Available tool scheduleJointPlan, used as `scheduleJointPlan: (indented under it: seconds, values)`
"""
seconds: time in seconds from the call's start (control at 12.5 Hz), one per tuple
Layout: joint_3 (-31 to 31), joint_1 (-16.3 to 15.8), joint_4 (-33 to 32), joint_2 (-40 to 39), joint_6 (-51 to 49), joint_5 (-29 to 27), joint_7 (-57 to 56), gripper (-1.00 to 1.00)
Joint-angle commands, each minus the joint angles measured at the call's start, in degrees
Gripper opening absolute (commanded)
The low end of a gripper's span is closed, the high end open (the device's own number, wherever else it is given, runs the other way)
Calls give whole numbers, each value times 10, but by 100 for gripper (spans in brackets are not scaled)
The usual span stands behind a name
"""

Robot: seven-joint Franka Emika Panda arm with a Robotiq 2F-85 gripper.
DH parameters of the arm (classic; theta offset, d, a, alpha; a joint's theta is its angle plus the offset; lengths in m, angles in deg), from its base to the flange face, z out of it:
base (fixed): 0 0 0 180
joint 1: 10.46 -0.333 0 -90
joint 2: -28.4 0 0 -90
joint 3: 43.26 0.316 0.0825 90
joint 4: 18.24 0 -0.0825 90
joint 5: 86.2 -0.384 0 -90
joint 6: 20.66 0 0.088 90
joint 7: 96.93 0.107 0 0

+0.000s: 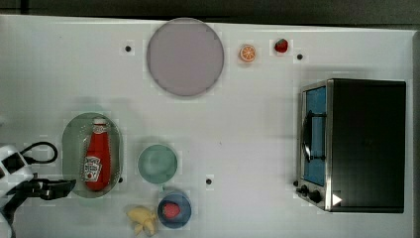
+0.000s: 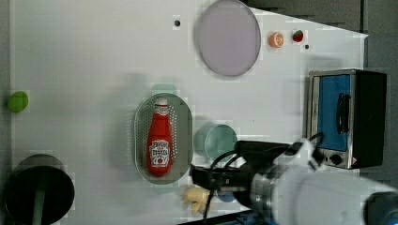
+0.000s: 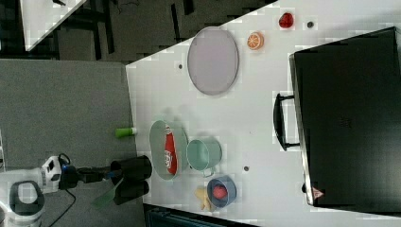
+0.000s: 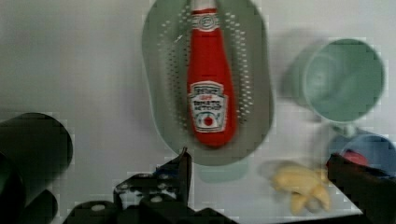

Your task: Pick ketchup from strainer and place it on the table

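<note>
- The ketchup [image 1: 96,154] lies flat in the strainer [image 1: 69,141], cap toward the top view's top, label facing up; nothing touches it
- The strainer sits on the table [image 1: 257,114] at the top view's left, with a teal bowl [image 1: 157,164] just to its right in that view
- The gripper [image 4: 261,168] hangs with its jaws spread wide and empty; in the wrist view the two fingers [image 4: 183,169] frame the strainer's near end and the bottle's base
- In the top view the gripper [image 1: 64,187] is by the strainer's lower left rim, not over the bottle's middle
- Step in hand, as I judge it: the approach, before any grasp
- The next move calls for centring over the bottle's body and descending so the fingers straddle its width, clear of the strainer walls
- The body near the label looks the better place to grip than the narrow neck
- A banana [image 1: 142,220] and a blue bowl [image 1: 174,210] lie close by in the top view; bare table lies toward that view's middle for the set-down
</note>
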Motion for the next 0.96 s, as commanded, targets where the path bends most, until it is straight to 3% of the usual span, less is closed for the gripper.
scheduleJointPlan:
  seconds: [0.08, 0.48, 0.96]
  values:
    - [5, 14, -64, -32, 95, 5, 24, 100]
    - [4, 13, -160, -104, 290, 88, 24, 100]
    - [-14, 12, -162, -227, 374, 182, 28, 100]
